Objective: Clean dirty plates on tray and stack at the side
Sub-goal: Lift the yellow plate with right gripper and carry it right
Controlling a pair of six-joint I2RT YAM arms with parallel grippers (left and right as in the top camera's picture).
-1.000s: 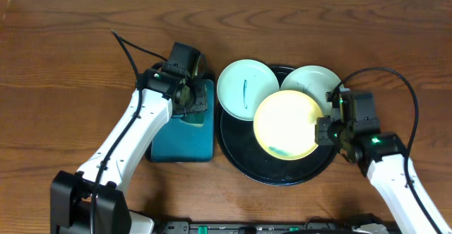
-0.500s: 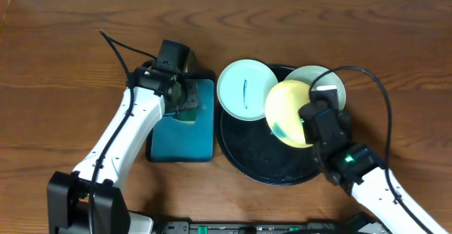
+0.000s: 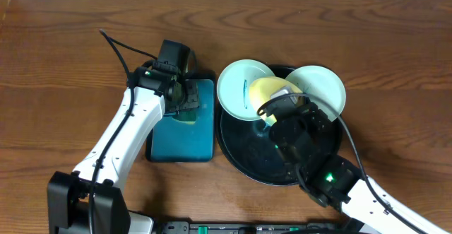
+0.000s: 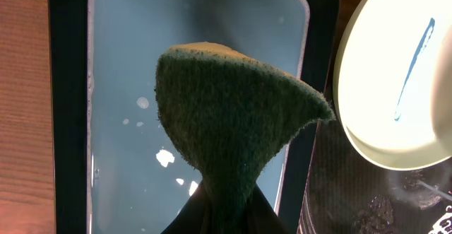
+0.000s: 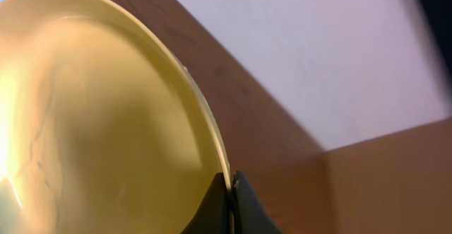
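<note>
Well, starting at your left: the left gripper [image 4: 223, 211] is closed on a green sponge [image 4: 233, 114] and holds it over the teal tray [image 3: 180, 141], which sits on the wooden table [image 3: 56, 64]. White flecks dot the teal tray's floor. Just right of it, a mint plate [image 3: 235, 85] with a thin teal scribble rests partly over the rim of the big black tray [image 3: 240, 153]. Next comes the yellow plate [image 3: 265, 90], tipped steeply on edge above the black tray, between the two mint ones. Your right gripper [image 5: 231, 190] pinches its rim, fingers clamped on either side of the edge. Furthest right, the second mint plate [image 3: 326, 85] lies at the black tray's far edge.
</note>
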